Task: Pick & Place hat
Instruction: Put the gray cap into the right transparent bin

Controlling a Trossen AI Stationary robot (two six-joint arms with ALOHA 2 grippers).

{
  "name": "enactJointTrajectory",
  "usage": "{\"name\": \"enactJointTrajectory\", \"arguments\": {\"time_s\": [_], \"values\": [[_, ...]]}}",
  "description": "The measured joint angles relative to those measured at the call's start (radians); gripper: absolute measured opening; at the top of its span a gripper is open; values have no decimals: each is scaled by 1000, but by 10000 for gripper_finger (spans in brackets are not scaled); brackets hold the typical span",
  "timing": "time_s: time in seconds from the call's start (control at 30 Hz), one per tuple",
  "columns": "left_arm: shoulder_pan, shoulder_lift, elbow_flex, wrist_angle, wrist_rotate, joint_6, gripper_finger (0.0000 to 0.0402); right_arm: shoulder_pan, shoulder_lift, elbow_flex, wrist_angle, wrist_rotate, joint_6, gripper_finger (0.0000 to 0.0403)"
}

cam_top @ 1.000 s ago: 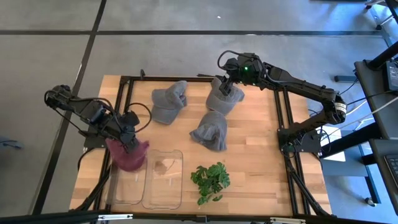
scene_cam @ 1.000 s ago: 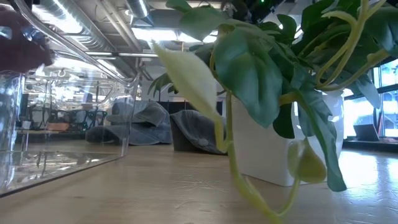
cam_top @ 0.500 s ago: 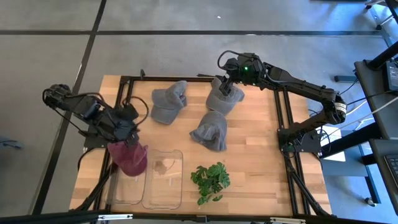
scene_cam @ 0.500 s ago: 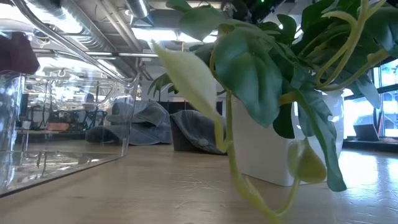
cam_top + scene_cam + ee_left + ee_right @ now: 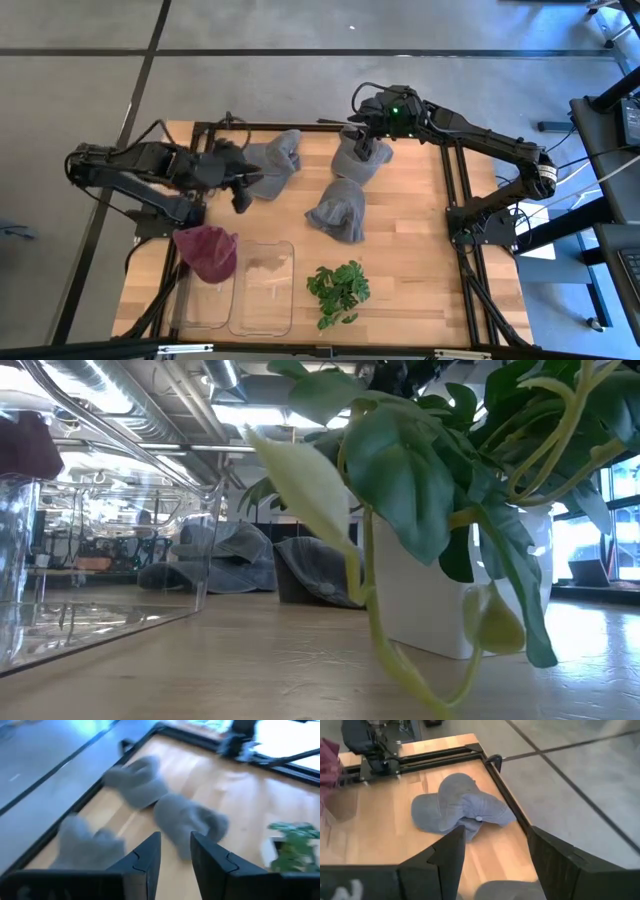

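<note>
Three grey caps are shown on the wooden tabletop [image 5: 420,270]: a left grey cap [image 5: 272,166] near the far edge, a far grey cap [image 5: 358,158] beside it, and a middle grey cap [image 5: 340,210] nearer the centre. One maroon hat [image 5: 207,252] is draped over the left end of the clear plastic bin [image 5: 262,300], which is set along the near edge. A potted plant [image 5: 338,290] is placed just beside the bin's right side. The left claw [image 5: 240,186] is held just beside the left grey cap, its fingers slightly parted and empty. The right claw [image 5: 366,140] is poised over the far grey cap, about half open and holding nothing. Bare wood is left open along the right side of the tabletop.
</note>
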Motion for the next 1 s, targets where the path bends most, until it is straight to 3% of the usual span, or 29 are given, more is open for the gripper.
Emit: {"name": "enactJointTrajectory", "arguments": {"time_s": [0.1,0.23,0.4,0.67,0.8,1.0], "values": [[89,12,-21,153,163,160,98,1,0,0,0,0,41,213],[202,34,-47,241,329,280,101,9,0,0,0,-1,52,213],[320,89,-51,205,362,324,101,30,14,0,7,-19,87,213],[429,208,-51,111,509,356,98,34,102,0,-28,-59,129,213],[473,229,-52,-3,535,367,101,35,146,0,-91,-158,104,213],[519,230,-52,33,535,385,101,57,238,0,-112,-342,-101,213]]}}
